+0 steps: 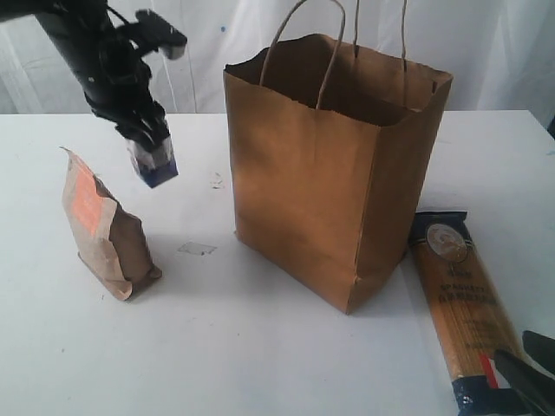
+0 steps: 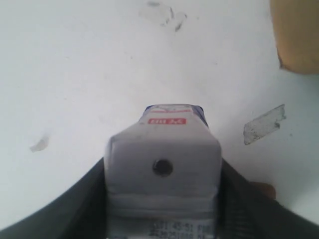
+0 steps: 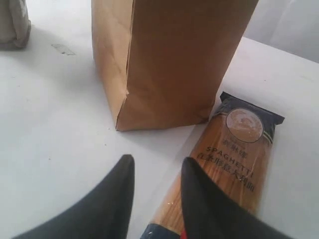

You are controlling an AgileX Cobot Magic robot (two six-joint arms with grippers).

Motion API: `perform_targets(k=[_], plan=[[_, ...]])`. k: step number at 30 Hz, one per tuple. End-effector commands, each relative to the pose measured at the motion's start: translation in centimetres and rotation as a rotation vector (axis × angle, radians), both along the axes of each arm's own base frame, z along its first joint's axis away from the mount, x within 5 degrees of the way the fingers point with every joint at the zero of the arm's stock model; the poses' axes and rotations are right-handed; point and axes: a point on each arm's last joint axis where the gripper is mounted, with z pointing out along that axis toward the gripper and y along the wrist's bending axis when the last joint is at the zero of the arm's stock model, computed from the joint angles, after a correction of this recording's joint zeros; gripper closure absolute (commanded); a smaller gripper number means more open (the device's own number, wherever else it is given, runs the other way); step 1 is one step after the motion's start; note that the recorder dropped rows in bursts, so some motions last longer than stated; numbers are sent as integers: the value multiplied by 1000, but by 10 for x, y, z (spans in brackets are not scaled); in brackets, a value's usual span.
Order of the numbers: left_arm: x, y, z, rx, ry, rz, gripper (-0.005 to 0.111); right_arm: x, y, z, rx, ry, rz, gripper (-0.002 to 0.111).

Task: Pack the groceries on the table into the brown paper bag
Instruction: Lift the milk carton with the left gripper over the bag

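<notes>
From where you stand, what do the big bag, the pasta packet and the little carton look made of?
The bag looks like matte brown kraft paper: creased walls and a ragged rim. The pasta packet seems to be glossy plastic film, clear in the middle since its contents show through. The little carton is probably coated paperboard, with folded, printed faces.

Exterior elevated, left wrist downward, right wrist low beside bag point(image 3: 169, 59)
</notes>
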Motion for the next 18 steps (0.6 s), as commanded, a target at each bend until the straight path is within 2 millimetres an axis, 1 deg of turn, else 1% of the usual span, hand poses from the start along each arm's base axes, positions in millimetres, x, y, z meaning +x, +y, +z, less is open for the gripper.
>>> perform_targets(k=[1, 4, 7, 12, 14, 18], plan=[[-29, 14, 59, -80, -111, 59, 107, 0, 0, 1, 3, -10, -4, 77], [-51, 22, 93, -132, -188, 72, 107, 0, 0, 1, 3, -10, -4, 77], [-75, 29, 122, -199, -249, 69, 107, 0, 0, 1, 3, -10, -4, 77], [-120, 36, 165, -371, -317, 35, 107, 0, 0, 1, 3, -10, -4, 77], [-138, 37, 180, -456, -330, 11, 107, 0, 0, 1, 3, -10, -4, 77], [-168, 34, 200, -614, -320, -76, 107, 0, 0, 1, 3, -12, -4, 77]])
